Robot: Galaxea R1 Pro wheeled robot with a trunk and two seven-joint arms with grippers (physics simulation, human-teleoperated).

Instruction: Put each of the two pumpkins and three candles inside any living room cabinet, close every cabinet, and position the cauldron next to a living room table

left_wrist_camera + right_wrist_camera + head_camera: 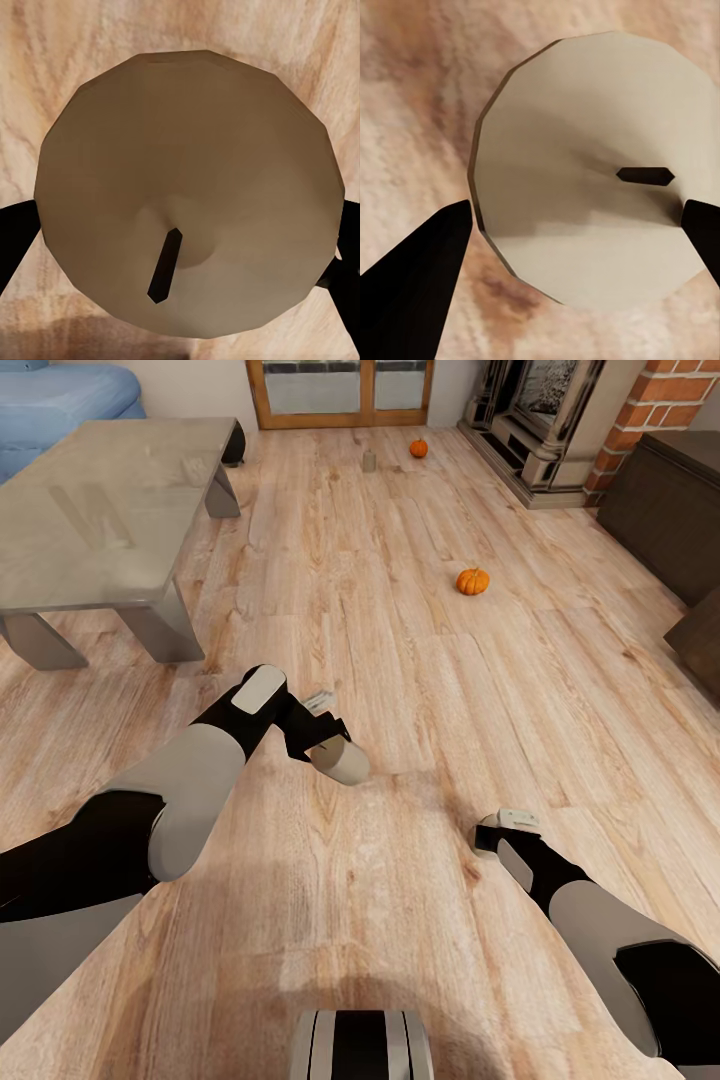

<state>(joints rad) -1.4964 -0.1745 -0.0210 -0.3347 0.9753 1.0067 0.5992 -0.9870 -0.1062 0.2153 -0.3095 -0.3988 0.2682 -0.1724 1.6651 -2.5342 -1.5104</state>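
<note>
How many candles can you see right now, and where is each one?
3. One candle is held in the left pincer, one candle sits between the right pincer's fingers, and a third candle stands on the floor beside the far pumpkin.

Under me runs a light wood-plank floor [400,660], knotty and pale. At the far left corner I see a blue sofa [60,405]. Straight ahead against the far wall stands a wood-framed glass door [340,390]. To the far right rises an ornate grey fireplace [535,420], with red brick [650,410] just beside it.
</note>
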